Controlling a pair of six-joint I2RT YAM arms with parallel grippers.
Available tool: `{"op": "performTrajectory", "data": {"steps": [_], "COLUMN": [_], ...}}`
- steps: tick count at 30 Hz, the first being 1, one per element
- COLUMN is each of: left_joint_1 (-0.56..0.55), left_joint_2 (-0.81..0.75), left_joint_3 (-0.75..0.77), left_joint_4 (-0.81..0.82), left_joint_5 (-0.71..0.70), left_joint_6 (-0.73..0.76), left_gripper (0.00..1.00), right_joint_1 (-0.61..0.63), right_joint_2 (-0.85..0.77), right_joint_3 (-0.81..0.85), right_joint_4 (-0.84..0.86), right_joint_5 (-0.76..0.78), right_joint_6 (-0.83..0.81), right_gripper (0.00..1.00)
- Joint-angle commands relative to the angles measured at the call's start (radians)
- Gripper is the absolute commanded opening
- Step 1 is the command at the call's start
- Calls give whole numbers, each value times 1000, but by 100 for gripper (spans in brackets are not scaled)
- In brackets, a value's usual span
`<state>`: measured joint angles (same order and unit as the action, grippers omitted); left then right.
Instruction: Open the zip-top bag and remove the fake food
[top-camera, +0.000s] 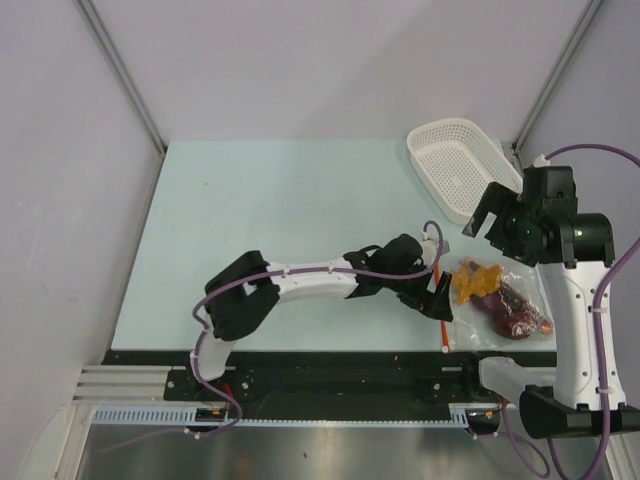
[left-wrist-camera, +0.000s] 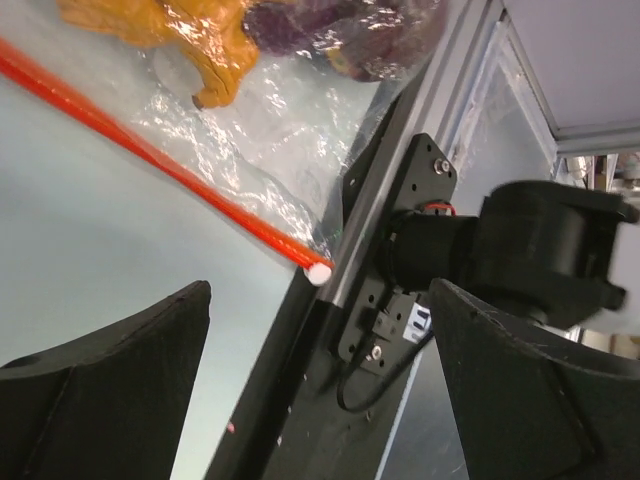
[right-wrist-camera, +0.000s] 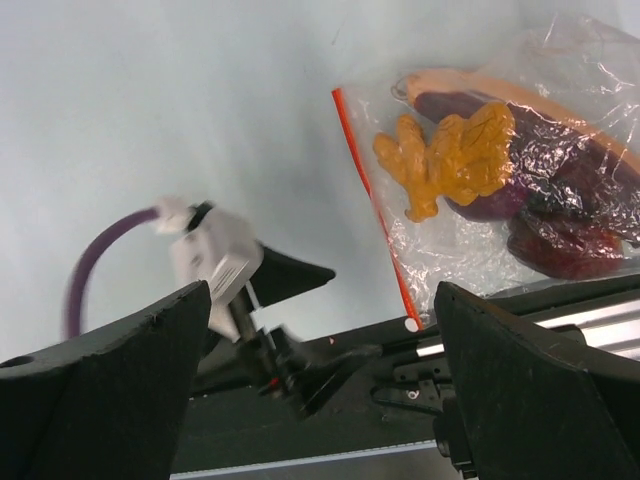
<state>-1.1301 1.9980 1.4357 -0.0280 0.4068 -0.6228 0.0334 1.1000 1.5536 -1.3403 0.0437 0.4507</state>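
Black left end effector (left-wrist-camera: 320, 290) and right end effector (right-wrist-camera: 322, 292) gape wide, empty.

A white perforated basket (top-camera: 446, 123) sits upright at the far right corner of the pale blue table (top-camera: 280, 220) — a black rail (top-camera: 330, 358) borders its near edge.

Clear bag (right-wrist-camera: 445, 255), red strip (right-wrist-camera: 373, 200); food (right-wrist-camera: 460, 155) orange, purple, perhaps maroon.
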Motion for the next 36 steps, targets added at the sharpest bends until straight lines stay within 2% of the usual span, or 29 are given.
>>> {"op": "performTrajectory", "data": {"steps": [1, 10, 14, 17, 18, 20, 21, 23, 24, 28, 31, 33, 36], "left_joint_1": [15, 7, 6, 7, 9, 16, 23, 49, 61, 140, 215, 242, 286], "left_joint_2": [106, 228, 286, 334, 346, 383, 393, 395, 380, 147, -29, -141, -246], "left_joint_3": [109, 123, 172, 222, 235, 253, 250, 208, 180, -48, -167, -224, -245], "left_joint_4": [97, 123, 157, 158, 139, 140, 146, 184, 200, 197, 107, 36, -97], "left_joint_5": [70, 29, 14, -6, -31, -42, -45, -13, -7, -43, -25, -8, 16], "left_joint_6": [-95, -110, -138, -149, -152, -166, -181, -236, -247, -206, -195, -186, -179], "left_gripper": [93, 83, 82, 77, 67, 54, 39, 18, 0, 0, 0, 0, 0], "right_joint_1": [-24, -26, -26, -26, -26, -26, -26, -24, -23, 13, 114, 264, 475], "right_joint_2": [-34, -46, -51, -54, -55, -60, -61, -63, -63, -74, -74, -72, -86], "right_joint_3": [40, 19, 2, -10, -18, -42, -52, -73, -108, -257, -372, -401, -467], "right_joint_4": [-178, -172, -171, -166, -165, -158, -154, -142, -134, -99, -7, 38, 191], "right_joint_5": [-19, -80, -90, -96, -93, -82, -77, -80, -87, -119, -192, -206, -243], "right_joint_6": [-17, -7, -12, -23, -24, -33, -35, -37, -41, -43, 9, 84, 147], "right_gripper": [100, 100, 100, 100, 100, 100, 100, 100, 100, 100, 100, 100, 100]}}
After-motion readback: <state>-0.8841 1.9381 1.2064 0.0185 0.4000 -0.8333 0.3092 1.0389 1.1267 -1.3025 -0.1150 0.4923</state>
